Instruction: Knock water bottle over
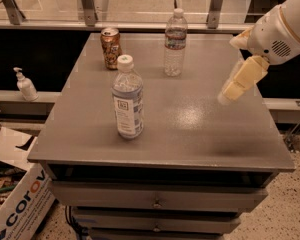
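Note:
The water bottle (175,43) is slim, clear and ribbed, with a small white cap and a narrow label band. It stands upright at the back middle of the grey table (200,134). My gripper (229,91) hangs above the table's right side, on a white arm coming in from the upper right. It is well to the right of the water bottle and nearer the front, not touching it.
A wider bottle (127,100) with a tall white-blue label and big white cap stands front left of centre. An orange-brown can (111,48) stands at the back left. A soap dispenser (25,85) sits on a ledge left of the table. A cardboard box (17,204) lies lower left.

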